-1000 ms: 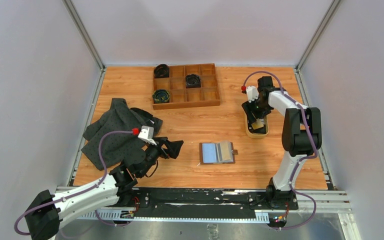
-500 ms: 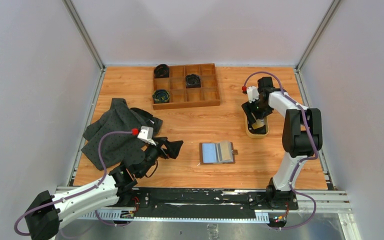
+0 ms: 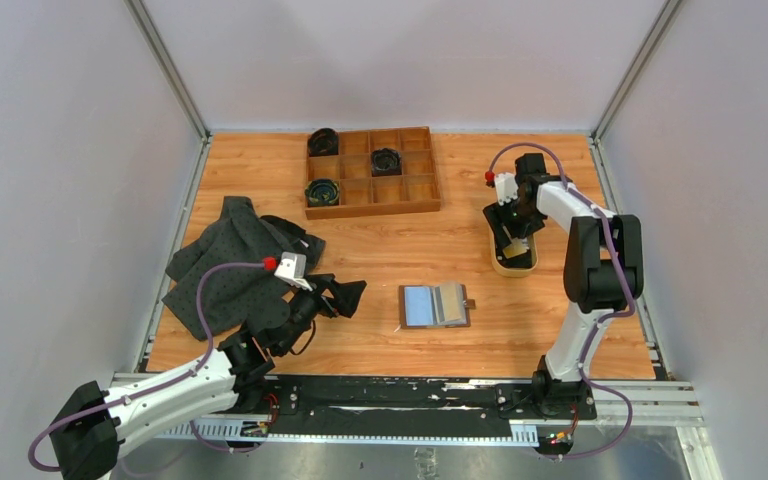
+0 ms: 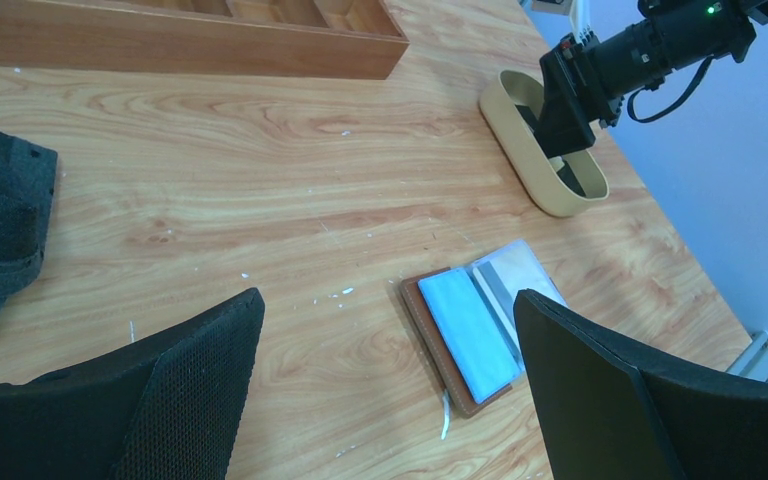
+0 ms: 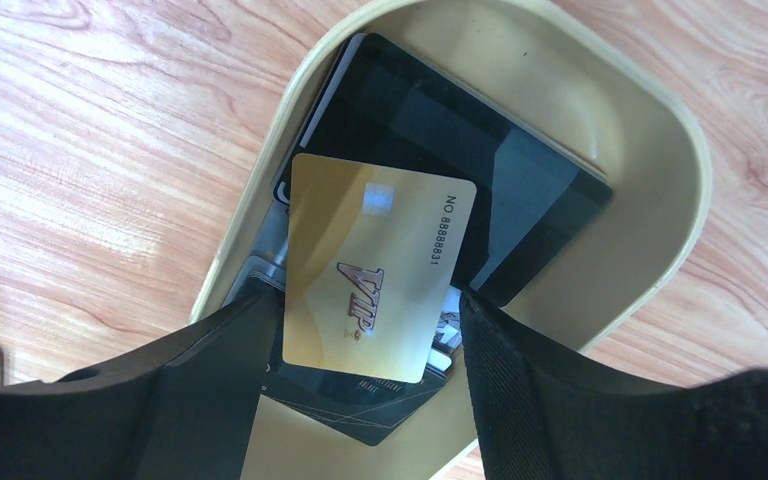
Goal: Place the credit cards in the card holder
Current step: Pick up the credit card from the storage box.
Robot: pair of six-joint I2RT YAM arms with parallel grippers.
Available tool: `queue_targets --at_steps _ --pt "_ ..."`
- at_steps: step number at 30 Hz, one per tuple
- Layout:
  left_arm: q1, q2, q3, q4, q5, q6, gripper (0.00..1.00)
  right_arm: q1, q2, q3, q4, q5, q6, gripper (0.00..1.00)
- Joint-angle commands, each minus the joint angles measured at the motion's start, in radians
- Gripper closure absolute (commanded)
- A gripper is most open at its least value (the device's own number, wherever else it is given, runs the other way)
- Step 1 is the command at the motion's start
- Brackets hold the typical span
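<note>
The top external camera sits high, above and behind the arm bases. It tilts down and forward and takes in the whole table (image 3: 380, 240) from afar. The left wrist camera rides low over the tabletop, facing the far right past the left gripper (image 4: 388, 297). It shows the card holder (image 4: 475, 325) near and the tan dish (image 4: 560, 205) farther off. The right wrist camera looks steeply down into that dish at close range, past the right gripper (image 5: 368, 295). All three views share the dish; the overhead and left wrist views also share the card holder.
</note>
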Motion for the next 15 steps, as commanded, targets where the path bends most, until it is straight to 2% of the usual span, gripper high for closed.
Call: queue_targets --at_steps 1,12,15 --pt "0.007 -0.010 -0.015 0.021 -0.036 -0.006 0.00 0.007 0.066 -0.014 -0.078 0.011 0.031 0.29" --pt "0.007 -0.012 -0.017 0.021 -0.036 -0.008 0.00 0.006 0.082 -0.019 -0.083 -0.005 0.027 0.39" --pt "0.007 -0.013 -0.017 0.021 -0.037 -0.008 0.00 0.006 0.087 -0.019 -0.082 0.002 0.020 0.46"
